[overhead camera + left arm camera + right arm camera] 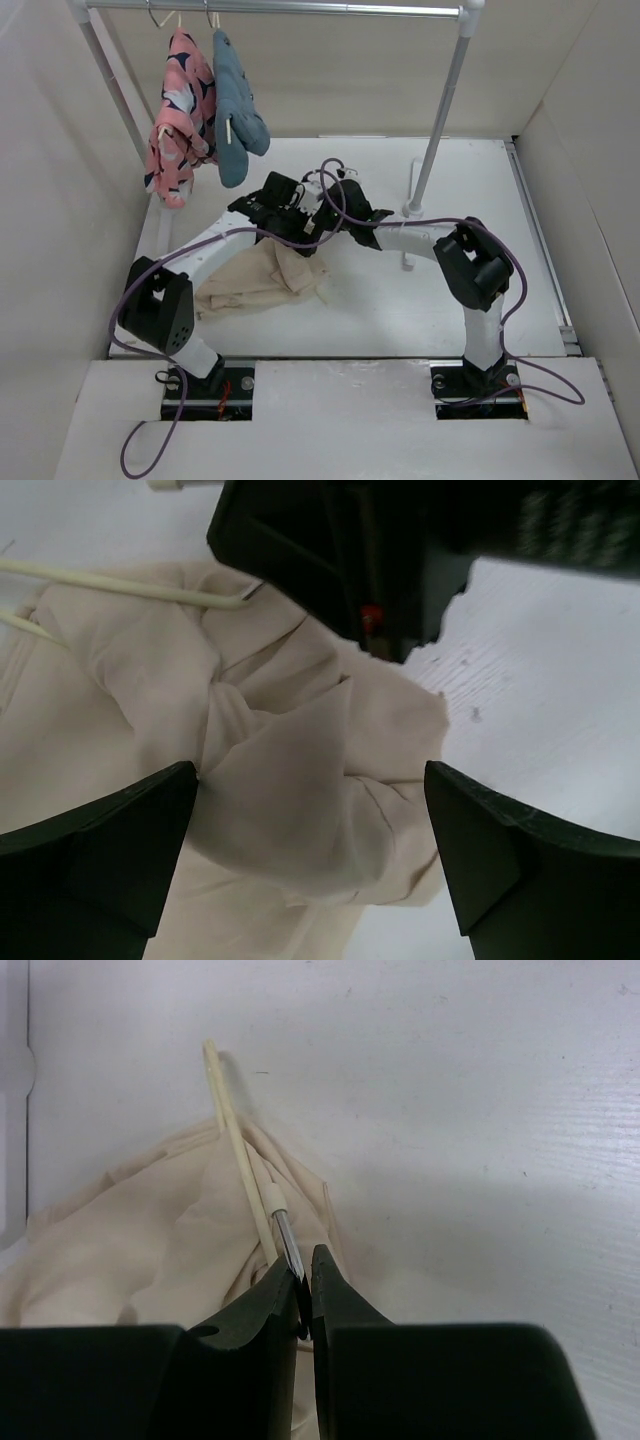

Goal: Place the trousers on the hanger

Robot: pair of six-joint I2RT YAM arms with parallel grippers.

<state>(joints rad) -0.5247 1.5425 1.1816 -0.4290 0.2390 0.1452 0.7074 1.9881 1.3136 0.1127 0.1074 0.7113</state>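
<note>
White surface [430, 310] w/ a faint wood-grain texture, boxed in by plain off-white walls [55, 200] on left, right & back. A lower white ledge at the near edge carries both arm bases. Grey metal rail [300, 8] spans the top of the enclosure, w/ one upright post [440, 120] standing on the surface at back right. A pink patterned garment [178, 115] & a blue garment [238, 110] hang side by side at the rail's left end. Purple cables [330, 195] loop over the arms.

Trousers [262, 283] lie crumpled on the surface, left of centre, just in front of where the two arms meet. Hanger [238, 1140] lies across the cloth; its cream arm runs out past the fabric edge onto bare surface.

Right pincer [305, 1272] is clamped tight on the hanger's thin metal neck, just below the cream sleeve. Left pincer [310, 850] is spread wide, gripping nothing, its fingers [110, 830] either side of a bunched fold of the trousers; can't tell if they touch the cloth.
</note>
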